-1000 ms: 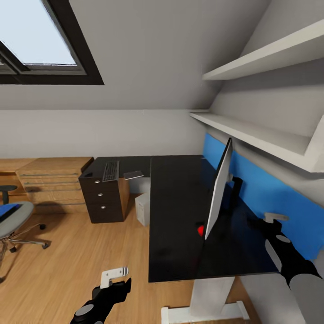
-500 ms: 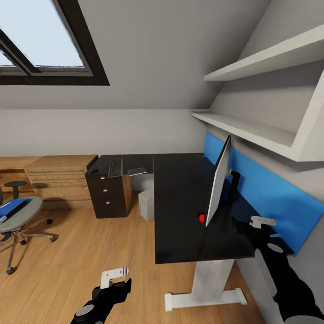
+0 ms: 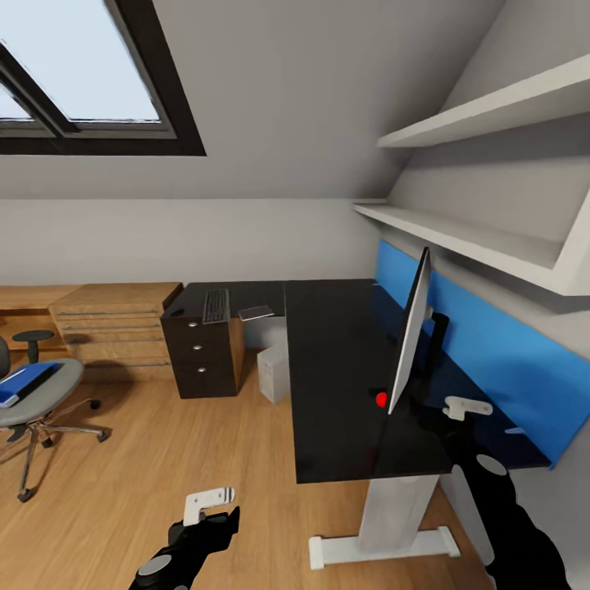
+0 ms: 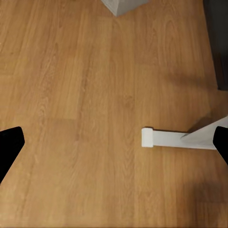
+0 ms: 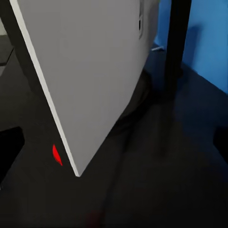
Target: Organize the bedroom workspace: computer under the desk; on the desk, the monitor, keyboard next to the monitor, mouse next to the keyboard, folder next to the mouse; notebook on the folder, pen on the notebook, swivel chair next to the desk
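Note:
The black-topped desk [image 3: 336, 385] carries the monitor [image 3: 411, 328], standing upright and seen edge-on, with a red dot at its lower corner. My right gripper [image 3: 467, 407] is open just behind that corner, apart from it. The right wrist view shows the monitor's silver back [image 5: 90, 66] close ahead. The keyboard [image 3: 216, 305] and a thin grey notebook [image 3: 256, 312] lie on the desk's far wing. The computer [image 3: 274, 373] stands under the desk. At the left, the swivel chair [image 3: 51, 403] holds the blue folder [image 3: 23, 385]. My left gripper [image 3: 211, 510] hangs open over the floor.
Oak drawers [image 3: 115, 328] stand along the far wall beside the desk's dark drawer unit [image 3: 199, 356]. White shelves [image 3: 459, 233] jut out above the blue back panel [image 3: 492, 344]. The desk's white foot [image 4: 175, 138] lies on the plank floor ahead of my left gripper.
The whole picture has shifted, so the camera moved; more of the chair and the desk's leg now show. My right gripper shows closer to the monitor's back. The left arm holds its pose.

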You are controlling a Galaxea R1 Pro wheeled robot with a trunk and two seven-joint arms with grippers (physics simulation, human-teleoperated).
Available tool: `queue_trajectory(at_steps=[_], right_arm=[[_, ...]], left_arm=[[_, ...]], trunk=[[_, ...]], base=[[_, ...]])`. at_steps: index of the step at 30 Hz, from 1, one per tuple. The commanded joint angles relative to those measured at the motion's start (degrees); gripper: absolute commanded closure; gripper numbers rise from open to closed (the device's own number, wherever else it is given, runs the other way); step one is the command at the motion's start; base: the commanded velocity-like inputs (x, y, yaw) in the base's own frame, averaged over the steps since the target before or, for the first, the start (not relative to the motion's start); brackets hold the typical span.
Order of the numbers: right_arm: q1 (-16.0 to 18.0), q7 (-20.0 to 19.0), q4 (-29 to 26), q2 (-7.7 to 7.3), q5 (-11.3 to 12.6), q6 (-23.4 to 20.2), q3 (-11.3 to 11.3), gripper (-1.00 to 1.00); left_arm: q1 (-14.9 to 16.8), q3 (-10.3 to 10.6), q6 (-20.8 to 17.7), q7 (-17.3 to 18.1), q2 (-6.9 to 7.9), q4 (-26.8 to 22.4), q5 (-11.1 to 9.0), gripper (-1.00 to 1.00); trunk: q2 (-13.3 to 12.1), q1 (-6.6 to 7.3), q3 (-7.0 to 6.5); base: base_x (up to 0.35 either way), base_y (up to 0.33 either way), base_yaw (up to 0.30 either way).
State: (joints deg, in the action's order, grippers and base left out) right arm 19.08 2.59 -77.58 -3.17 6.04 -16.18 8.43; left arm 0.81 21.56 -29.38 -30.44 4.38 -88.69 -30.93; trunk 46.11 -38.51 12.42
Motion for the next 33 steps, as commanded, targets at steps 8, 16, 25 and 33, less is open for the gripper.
queue_trajectory(at_steps=[8, 16, 25, 33], right_arm=[[-1.0, 0.2, -0.9, 0.44, -0.3, 0.5, -0.2, -1.0], [-1.0, 0.3, -0.8, 0.45, -0.9, 1.2, -0.2, -1.0], [-1.0, 0.4, -0.7, 0.45, -1.0, 1.8, -0.2, -1.0], [-1.0, 0.5, -0.5, 0.45, -1.2, 1.9, -0.2, -1.0]], left_arm=[[0.0, 0.3, -0.1, -0.6, -0.07, -0.1, -0.6, -1.0], [0.1, 0.3, -0.1, -0.6, -0.07, -0.1, -0.6, -1.0], [0.0, 0.3, -0.1, -0.6, -0.07, 0.0, -0.6, -1.0], [0.0, 0.5, 0.2, -0.6, -0.12, 0.0, -0.6, -1.0]], trunk=[[0.1, -0.02, 0.09], [0.1, -0.02, 0.09], [0.1, -0.02, 0.09], [0.1, -0.02, 0.09]], base=[[0.003, 0.04, 0.0], [0.048, 0.096, 0.0], [0.11, 0.182, 0.0], [0.136, 0.025, 0.0]])
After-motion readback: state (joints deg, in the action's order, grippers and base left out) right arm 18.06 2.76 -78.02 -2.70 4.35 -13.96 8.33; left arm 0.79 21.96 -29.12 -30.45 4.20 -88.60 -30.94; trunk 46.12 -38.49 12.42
